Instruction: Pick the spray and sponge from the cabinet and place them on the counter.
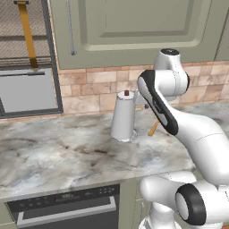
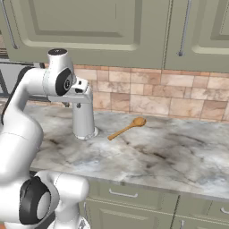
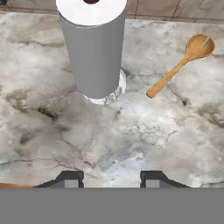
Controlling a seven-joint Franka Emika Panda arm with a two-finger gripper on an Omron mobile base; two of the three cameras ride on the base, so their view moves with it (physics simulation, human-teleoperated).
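The spray and the sponge are not out on the counter (image 1: 53, 156) yet, so they are most likely sitting inside the cabinet (image 1: 147, 27), whose green door is shut flat with its thin metal handle (image 1: 70, 29) hanging down at the left side. That means nothing of the job looks done: the door is waiting to be pulled open, and then both things need to be lifted out and set down on the marble top. On the counter a white paper-towel roll (image 3: 92, 48) is standing up straight, and a wooden spoon (image 3: 181, 63) is lying near it, apart from it. The arm is bending up from the base and folding over, with its hand hanging near the towel roll, high above the counter. The gripper (image 3: 111, 179) is pointing down at bare marble in the hand view. Its two dark fingertips (image 3: 70, 178) are standing apart with a gap between them, and nothing is being pinched there.
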